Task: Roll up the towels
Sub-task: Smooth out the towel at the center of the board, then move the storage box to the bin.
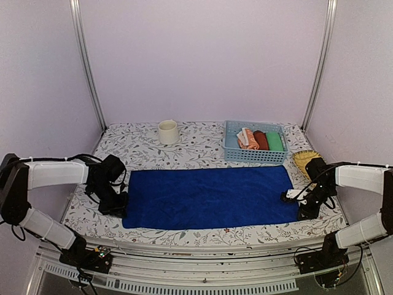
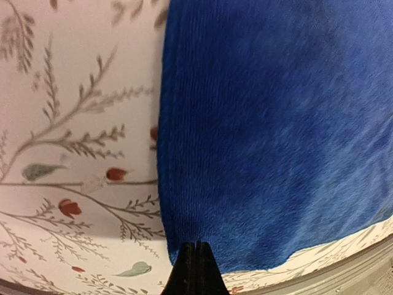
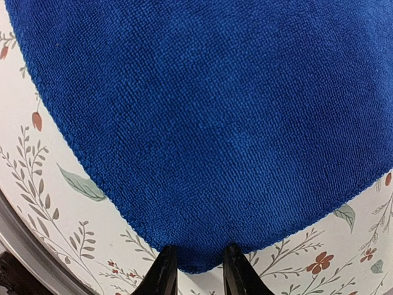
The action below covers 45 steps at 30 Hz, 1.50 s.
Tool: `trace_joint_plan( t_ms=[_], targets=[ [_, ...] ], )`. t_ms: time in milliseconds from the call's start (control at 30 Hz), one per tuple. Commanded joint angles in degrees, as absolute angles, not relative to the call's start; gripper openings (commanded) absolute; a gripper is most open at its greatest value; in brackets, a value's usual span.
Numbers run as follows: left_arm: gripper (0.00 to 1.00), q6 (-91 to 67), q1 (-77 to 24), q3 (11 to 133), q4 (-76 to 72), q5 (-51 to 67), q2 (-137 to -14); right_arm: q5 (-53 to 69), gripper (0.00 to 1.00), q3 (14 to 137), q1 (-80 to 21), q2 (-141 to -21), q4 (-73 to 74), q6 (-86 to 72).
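Observation:
The royal blue towel (image 1: 209, 196) lies flat across the middle of the table. It also shows in the left wrist view (image 2: 270, 123) and the right wrist view (image 3: 202, 110). The orange-salmon towel (image 1: 248, 139) lies rolled in the blue basket (image 1: 255, 157). My left gripper (image 1: 120, 206) is low at the blue towel's near left corner. Its jaws are together, their tips (image 2: 195, 244) resting on the cloth's edge. My right gripper (image 1: 303, 212) is low at the near right corner. It is open (image 3: 199, 255), with the corner's hem between the fingers.
The basket at the back right also holds a red roll (image 1: 261, 141) and a green roll (image 1: 274, 141). A white cup (image 1: 168, 131) stands at the back centre. A yellow woven dish (image 1: 304, 160) sits by the right arm. The table's front edge is just in front of both grippers.

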<state>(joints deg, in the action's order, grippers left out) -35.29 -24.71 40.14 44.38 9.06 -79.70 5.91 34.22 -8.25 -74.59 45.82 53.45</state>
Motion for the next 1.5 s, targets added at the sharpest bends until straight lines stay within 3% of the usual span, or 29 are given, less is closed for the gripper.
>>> trace_joint_plan(
  t_ms=[0, 300, 667, 900, 1067, 1200, 1367, 1467],
  targets=[
    [0.0, -40.2, -28.8, 37.9, 44.9, 11.0, -79.3, 1.4, 0.29, 29.5, -8.9, -74.4, 43.8, 55.2],
    [0.0, -46.9, -35.2, 34.8, 49.3, 7.1, -85.1, 1.3, 0.29, 27.7, -9.4, -70.6, 49.4, 60.8],
    [0.0, -55.6, -38.1, 36.1, 61.6, 2.5, -79.3, 3.0, 0.29, 30.5, -10.5, -63.8, 58.5, 64.9],
    [0.0, -53.2, -37.5, 42.1, 66.0, -0.6, -83.3, 9.1, 0.29, 40.2, -10.5, -60.5, 66.4, 66.1],
    [0.15, -47.3, -37.6, 50.4, 66.0, 3.2, -83.0, 13.9, 0.33, 48.9, -10.5, -62.3, 66.0, 62.7],
    [0.27, -41.9, -34.7, 60.6, 67.1, 0.6, -83.3, 16.9, 0.35, 55.4, -10.4, -70.2, 59.8, 54.3],
    [0.34, -33.2, -22.7, 62.3, 58.2, -2.2, -84.9, 17.0, 0.33, 63.0, -10.5, -82.0, 49.2, 44.6],
    [0.45, -29.3, -15.6, 61.7, 50.2, -1.1, -86.1, 13.5, 0.33, 68.0, -10.5, -90.1, 44.1, 40.1]
  ],
)
